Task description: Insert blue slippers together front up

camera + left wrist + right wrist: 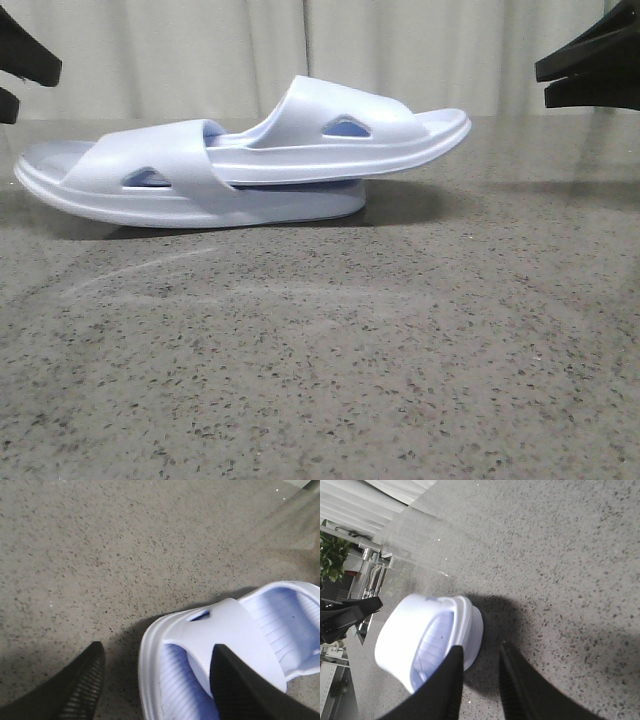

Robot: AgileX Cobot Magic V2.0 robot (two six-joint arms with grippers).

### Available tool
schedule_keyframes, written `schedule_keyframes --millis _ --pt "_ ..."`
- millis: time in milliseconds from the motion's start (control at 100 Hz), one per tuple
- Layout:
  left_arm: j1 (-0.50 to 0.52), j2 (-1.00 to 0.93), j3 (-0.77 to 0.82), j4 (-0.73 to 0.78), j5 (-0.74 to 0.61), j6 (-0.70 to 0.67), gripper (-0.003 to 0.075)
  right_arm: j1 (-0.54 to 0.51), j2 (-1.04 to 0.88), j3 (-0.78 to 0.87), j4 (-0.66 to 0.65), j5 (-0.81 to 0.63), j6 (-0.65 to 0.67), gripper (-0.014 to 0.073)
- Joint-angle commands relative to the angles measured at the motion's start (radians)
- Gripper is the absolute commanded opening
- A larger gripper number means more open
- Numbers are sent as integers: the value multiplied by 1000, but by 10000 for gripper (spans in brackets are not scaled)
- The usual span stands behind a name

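Item: slippers, pale lavender-blue, one pair, nested. Lower slipper (pixel 130 190) lies flat on the desk (pixel 330 340), left of centre in the front view. Upper slipper (pixel 350 135) has one end pushed in under the lower one's strap and rests on its footbed; its other end overhangs to the right, raised clear of the desk. Each shows a wide strap with a triangular side cut-out. A shadow lies under the overhang.

Surface: desk, grey speckled stone finish, glossy. Pale curtain (pixel 300 50) behind.

Left tool (pixel 155 680): black, fingers spread wide, released, holding nothing. In its wrist view one finger (pixel 80 690) is over bare desk and the other (pixel 240 690) is in front of a slipper's (pixel 235 630) strap; contact cannot be told. In the front view it sits at the upper left edge, apart from the pair.

Right tool (pixel 480 680): black, fingers a narrow gap apart, nothing between them. In its wrist view a slipper end (pixel 430 640) lies just beside the fingertips. In the front view it sits at the upper right edge, well apart from the pair.
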State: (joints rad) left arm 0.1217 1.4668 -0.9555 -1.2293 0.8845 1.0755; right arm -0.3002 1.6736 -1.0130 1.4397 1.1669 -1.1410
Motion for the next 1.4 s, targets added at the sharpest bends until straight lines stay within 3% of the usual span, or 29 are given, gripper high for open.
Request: schedule_keyframes --millis 0,150,240,370,650,970,1250,1390 --pt "28 -54 -55 -38 52 1 405 -13 -43 -27 49 143 -17 134" --pt "42 -95 -95 -28 89 1 344 -17 -50 -27 43 143 -17 123" --pt "42 -125 -108 -19 92 1 218 -17 -65 -27 26 143 -17 69" --pt "42 -181 -110 -11 88 3 17 -17 -123 -27 12 125 -17 -79" --pt "17 -304 -110 83 -38 -2 15 15 -303 -25 -38 -20 -17 -81" --pt "-169 -466 -77 248 -349 -49 15 286 -522 -12 -198 -385 -17 -80" --pt "-211 -613 95 194 -480 20 15 349 -715 228 -186 -697 -17 -80" --pt "-211 -708 213 56 -562 187 15 353 -827 388 -152 -812 -17 -80"
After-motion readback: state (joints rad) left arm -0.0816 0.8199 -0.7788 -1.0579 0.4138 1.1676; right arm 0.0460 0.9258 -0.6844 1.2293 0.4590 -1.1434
